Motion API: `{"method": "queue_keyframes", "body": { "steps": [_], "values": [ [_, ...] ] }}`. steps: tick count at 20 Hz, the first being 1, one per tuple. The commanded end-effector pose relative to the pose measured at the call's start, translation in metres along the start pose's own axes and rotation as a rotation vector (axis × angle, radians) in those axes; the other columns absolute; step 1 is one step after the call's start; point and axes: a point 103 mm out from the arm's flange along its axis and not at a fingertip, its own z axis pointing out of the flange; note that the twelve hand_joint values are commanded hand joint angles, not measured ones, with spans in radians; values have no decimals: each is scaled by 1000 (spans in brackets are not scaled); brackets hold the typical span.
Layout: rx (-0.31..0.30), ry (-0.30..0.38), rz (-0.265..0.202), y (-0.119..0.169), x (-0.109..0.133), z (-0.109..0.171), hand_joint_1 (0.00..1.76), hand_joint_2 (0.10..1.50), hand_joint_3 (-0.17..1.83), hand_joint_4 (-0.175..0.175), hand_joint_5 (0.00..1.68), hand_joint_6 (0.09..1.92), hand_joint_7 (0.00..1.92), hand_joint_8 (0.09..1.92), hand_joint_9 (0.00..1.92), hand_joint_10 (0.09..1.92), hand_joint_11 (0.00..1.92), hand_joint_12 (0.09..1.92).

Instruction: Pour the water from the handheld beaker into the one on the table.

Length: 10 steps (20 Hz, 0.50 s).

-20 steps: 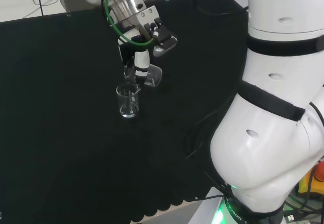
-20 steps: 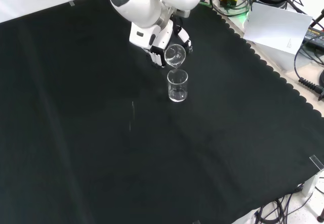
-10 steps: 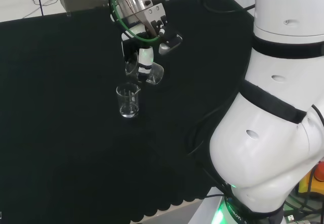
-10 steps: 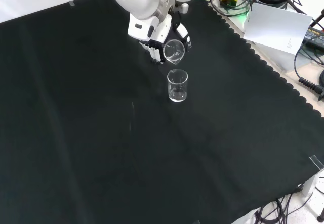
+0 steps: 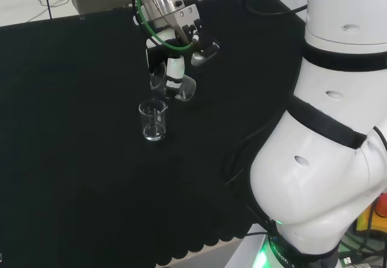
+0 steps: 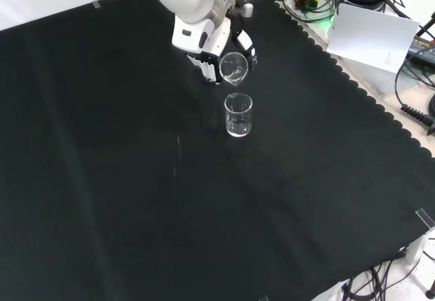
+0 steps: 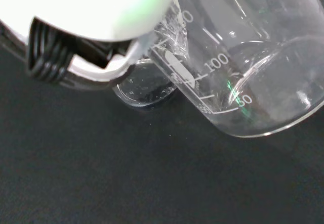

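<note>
Water is not plainly showing in either vessel; the handheld beaker [image 5: 175, 85] is being held in the hand [image 5: 173, 68], whose fingers are curling round its glass wall, and it is tilting with its mouth toward the front camera; the hand is hanging above the black cloth of the table [image 6: 136, 199]; in the front view the handheld beaker [image 6: 233, 68] is sitting just beyond and above the table beaker [image 6: 238, 115], apart from it, not over its mouth; the table beaker [image 5: 153, 120] is standing upright on the cloth, near the hand, and looking nearly empty; in the wrist view the held glass [image 7: 243, 67] is lying on a slant, the other beaker's round mouth [image 7: 144, 85] showing past it; to pour well, I judge the lip should be brought right over the standing beaker's opening, kept low and close, and tipped slowly; a fast tilt from this offset could send water onto the cloth.
</note>
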Motion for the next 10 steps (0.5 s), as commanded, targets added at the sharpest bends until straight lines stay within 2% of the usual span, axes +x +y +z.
{"method": "queue_keyframes", "body": {
  "steps": [1, 10],
  "values": [
    [-59, 18, -26, -3, -4, 0, 1317, 563, 807, -175, 1269, 718, 1327, 692, 1642, 568, 1387, 642],
    [-134, 64, -62, 2, -19, 4, 1317, 567, 801, -175, 1268, 717, 1326, 690, 1636, 564, 1385, 643]
  ]
}}
